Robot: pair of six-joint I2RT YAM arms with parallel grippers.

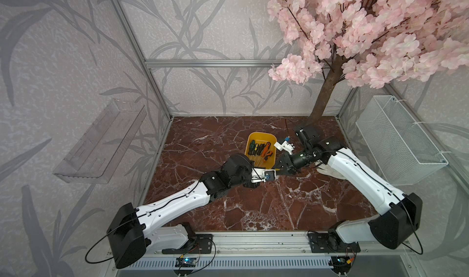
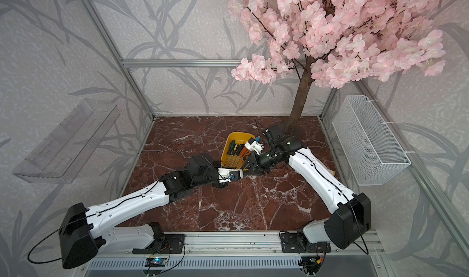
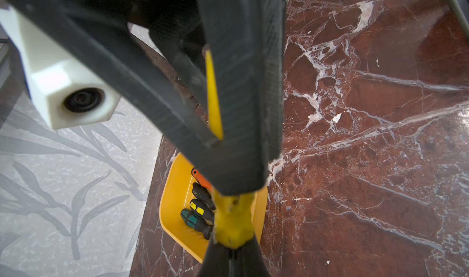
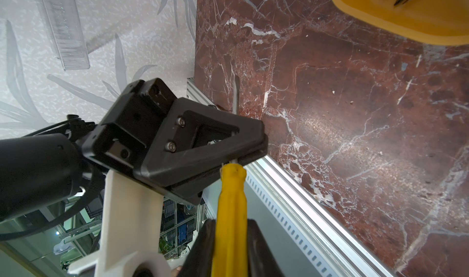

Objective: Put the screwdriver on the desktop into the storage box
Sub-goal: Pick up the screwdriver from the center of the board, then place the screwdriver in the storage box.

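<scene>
- yellow screwdriver (image 3: 233,220): held just beside storage box (image 3: 175,199).
- left tool (image 4: 242,156): clamped on shaft (image 4: 236,95).
- right tool (image 4: 229,228): pinching handle (image 4: 231,194); release only after confirming left grip.

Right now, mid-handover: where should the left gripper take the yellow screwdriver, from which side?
The bare shaft by the handle, jaws crosswise, from opposite the right gripper, whose fingers cover the handle of the yellow screwdriver; only that thin rod is free. The left gripper is shut there.
</scene>
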